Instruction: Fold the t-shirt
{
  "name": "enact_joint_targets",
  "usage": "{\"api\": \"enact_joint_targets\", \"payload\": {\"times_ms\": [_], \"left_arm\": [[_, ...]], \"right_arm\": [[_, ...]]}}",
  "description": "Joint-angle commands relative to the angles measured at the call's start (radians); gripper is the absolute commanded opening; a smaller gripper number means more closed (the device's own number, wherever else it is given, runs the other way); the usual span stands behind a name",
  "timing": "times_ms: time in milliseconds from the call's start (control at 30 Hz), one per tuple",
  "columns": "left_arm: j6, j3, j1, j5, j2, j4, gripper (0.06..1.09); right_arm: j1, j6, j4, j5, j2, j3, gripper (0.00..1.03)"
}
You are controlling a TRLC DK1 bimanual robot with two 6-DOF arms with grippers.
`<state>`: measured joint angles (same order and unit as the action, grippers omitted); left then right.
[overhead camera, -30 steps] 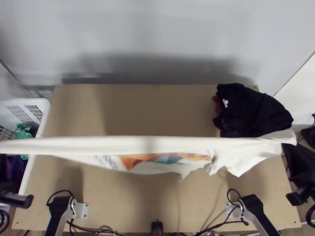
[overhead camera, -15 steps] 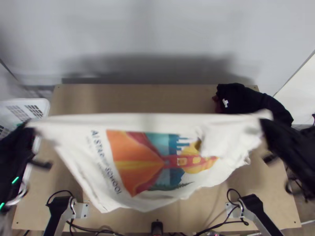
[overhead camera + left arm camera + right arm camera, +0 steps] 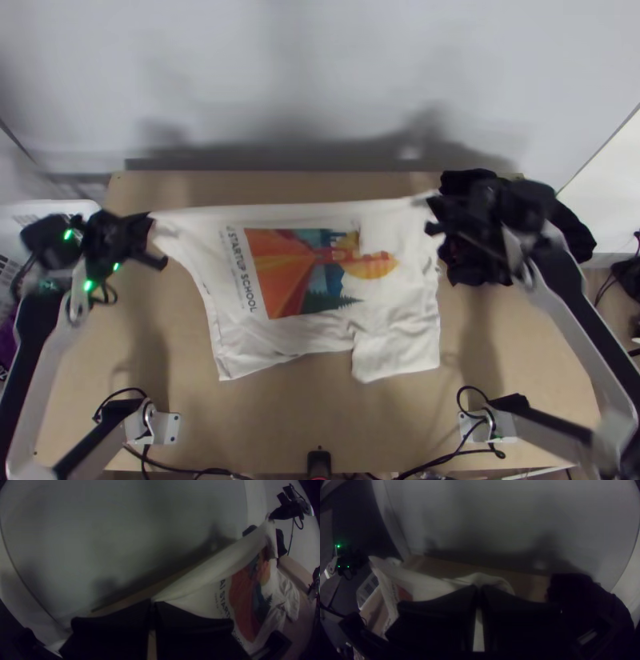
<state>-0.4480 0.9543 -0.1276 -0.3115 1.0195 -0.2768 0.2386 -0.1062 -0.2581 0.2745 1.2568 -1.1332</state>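
Top view: held t-shirt (image 3: pixel 408 304) by far corners, pinched in left gripper (image 3: pixel 154 603) and right gripper (image 3: pixel 479 588); needed lowering evenly, without slack.

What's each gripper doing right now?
Left gripper: shut on one end of the shirt's far edge.
Right gripper: shut on the other end.

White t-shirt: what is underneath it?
Wooden table shows past the near and far edges of the t-shirt; whatever lies directly beneath is covered from sight.
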Motion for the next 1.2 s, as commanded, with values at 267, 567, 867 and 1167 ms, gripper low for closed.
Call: {"api": "enact_joint_targets", "payload": {"times_ms": [267, 567, 867, 1167], "left_arm": [[-0.097, 0.307, 0.063, 0.124, 0.559, 0.074, 0.10], [-0.101, 0.339, 0.105, 0.181, 0.692, 0.111, 0.10], [-0.097, 0.334, 0.160, 0.215, 0.826, 0.111, 0.10], [-0.095, 0.379, 0.164, 0.224, 0.863, 0.093, 0.10]], "right_arm": [[-0.036, 0.132, -0.084, 0.000, 0.599, -0.435, 0.03], [-0.050, 0.172, -0.164, -0.023, 0.771, -0.629, 0.03], [-0.042, 0.188, -0.194, -0.063, 0.859, -0.680, 0.03], [-0.070, 0.198, -0.271, -0.075, 0.974, -0.795, 0.03]]}}
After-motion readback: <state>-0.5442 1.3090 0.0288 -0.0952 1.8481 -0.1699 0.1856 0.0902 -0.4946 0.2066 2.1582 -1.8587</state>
